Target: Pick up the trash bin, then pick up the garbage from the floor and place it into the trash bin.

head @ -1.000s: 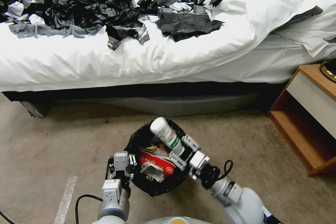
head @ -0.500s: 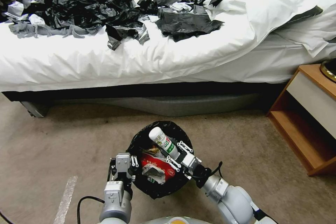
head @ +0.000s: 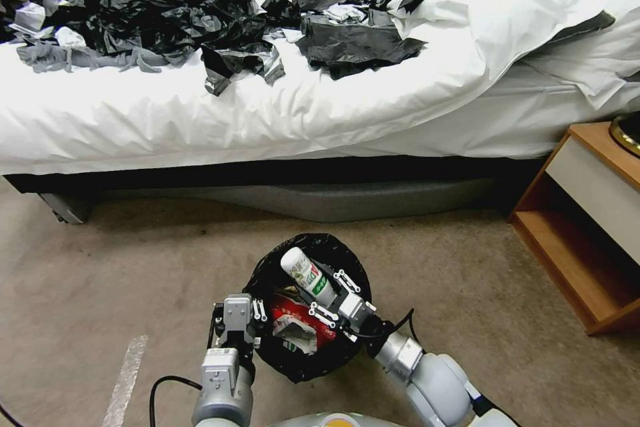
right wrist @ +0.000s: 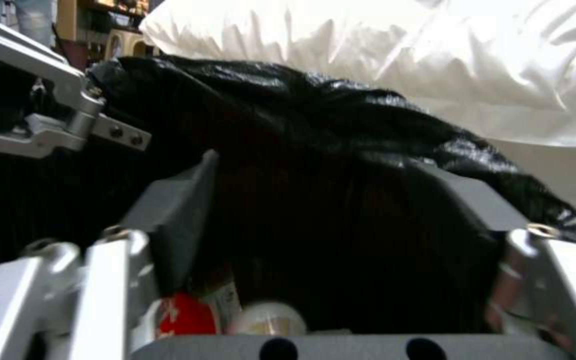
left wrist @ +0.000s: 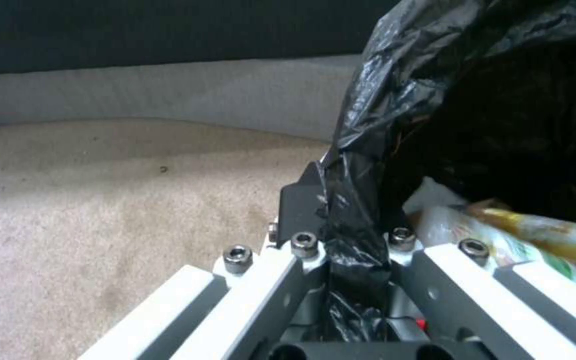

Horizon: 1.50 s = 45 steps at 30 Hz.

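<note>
Head view, left side first: the left claw [head: 238, 322] is clamped on the near-left rim of the trash bin [head: 293, 363], its fingers pinching the black bag [left wrist: 358, 235] folded over that rim, as the left wrist view confirms; this grip seems meant to keep the bin's mouth steady and facing up for the other arm. Just right of that claw, inside the bin, lie a red wrapper [head: 293, 320] and other crumpled litter already dropped in. Further right, the right claw [head: 325, 299] reaches in over the near-right rim, and the small white bottle [head: 308, 276] with green label is dropping into the bin below its open fingers, slanting toward the bin's far wall. In the right wrist view the fingers [right wrist: 175, 210] look spread rather wide, and they have let go of the bottle. Beyond both claws stands the bed [head: 280, 120], strewn with black plastic sheets [head: 173, 20].
</note>
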{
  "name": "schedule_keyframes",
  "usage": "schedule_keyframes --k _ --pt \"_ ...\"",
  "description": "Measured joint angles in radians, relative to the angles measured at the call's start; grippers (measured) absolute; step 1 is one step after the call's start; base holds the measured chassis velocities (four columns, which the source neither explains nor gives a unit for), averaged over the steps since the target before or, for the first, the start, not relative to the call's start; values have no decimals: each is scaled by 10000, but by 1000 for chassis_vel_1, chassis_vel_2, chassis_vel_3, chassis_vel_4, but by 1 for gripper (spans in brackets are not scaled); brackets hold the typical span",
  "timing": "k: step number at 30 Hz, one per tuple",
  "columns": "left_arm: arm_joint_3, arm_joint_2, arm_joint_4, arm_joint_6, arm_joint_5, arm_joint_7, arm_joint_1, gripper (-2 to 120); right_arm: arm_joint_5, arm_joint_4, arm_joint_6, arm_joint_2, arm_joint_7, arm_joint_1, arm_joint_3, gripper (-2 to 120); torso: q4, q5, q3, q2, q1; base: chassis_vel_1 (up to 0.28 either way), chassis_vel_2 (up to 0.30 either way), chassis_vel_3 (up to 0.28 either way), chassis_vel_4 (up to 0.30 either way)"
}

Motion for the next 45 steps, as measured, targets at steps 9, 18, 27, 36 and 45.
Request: schedule_keyframes --k 9,18,27,36,45 --pt "-2 2 -15 0 -8 10 -23 1 -50 211 21 -84 -15 -159 18 100 0 0 0 0 1 0 0 0 0" --pt "-76 11 -42 29 -31 14 -65 1 -72 787 187 -231 -44 -371 140 100 0 0 0 0 1 0 0 0 0" --pt "-105 12 78 62 -22 19 -146 1 5 2956 115 -206 471 -544 764 100 1 0 0 0 1 0 0 0 0" --pt "-214 41 162 64 -56 22 -163 1 -740 4708 293 881 1992 -1920 2082 100 -1 0 0 0 1 0 0 0 0" --pt "-317 163 -20 57 -254 17 -82 1 -1951 3695 1090 2413 3882 -3642 3218 100 -1 1 0 1 1 0 0 0 0"
